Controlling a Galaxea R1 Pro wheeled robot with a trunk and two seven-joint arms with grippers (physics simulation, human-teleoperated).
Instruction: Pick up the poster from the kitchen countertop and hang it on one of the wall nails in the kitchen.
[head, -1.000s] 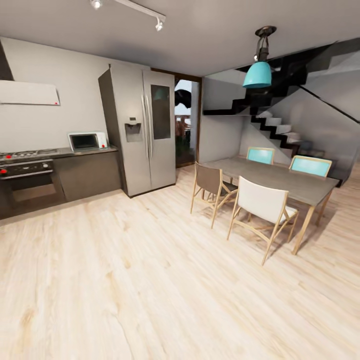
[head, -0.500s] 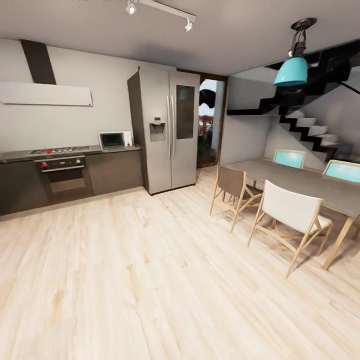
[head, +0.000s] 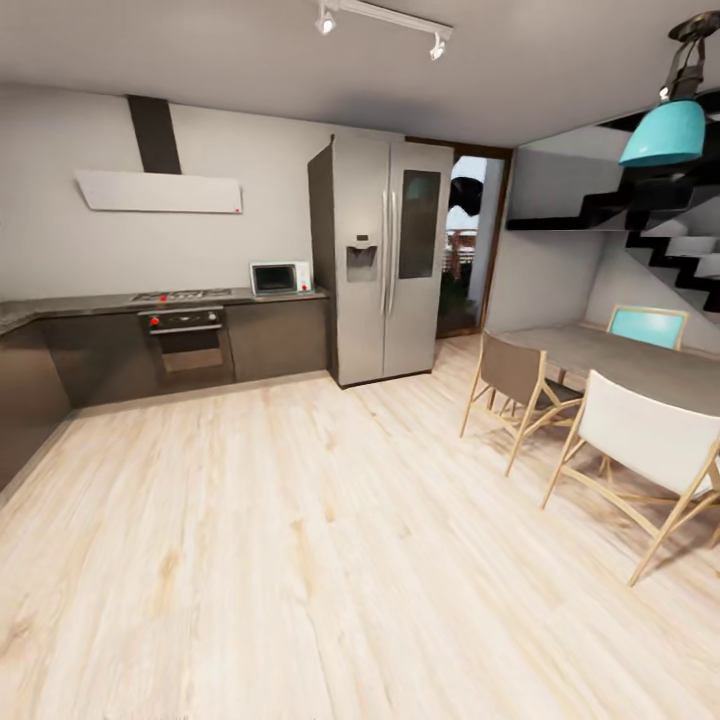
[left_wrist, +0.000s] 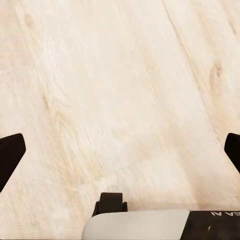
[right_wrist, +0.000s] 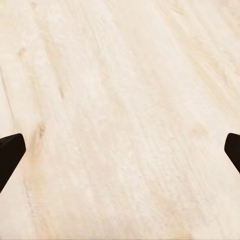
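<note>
I see the kitchen ahead across a broad stretch of light plank floor (head: 300, 560). The dark countertop (head: 90, 302) runs along the far wall, past the oven (head: 186, 345) and microwave (head: 281, 277) to the fridge (head: 385, 260), turning a corner at my left. The table (head: 620, 360) and chairs (head: 640, 455) crowd my right. I can't spot the poster. My left claw (left_wrist: 120, 152) and right claw (right_wrist: 120, 150) hang spread wide over bare floor, holding nothing.
</note>
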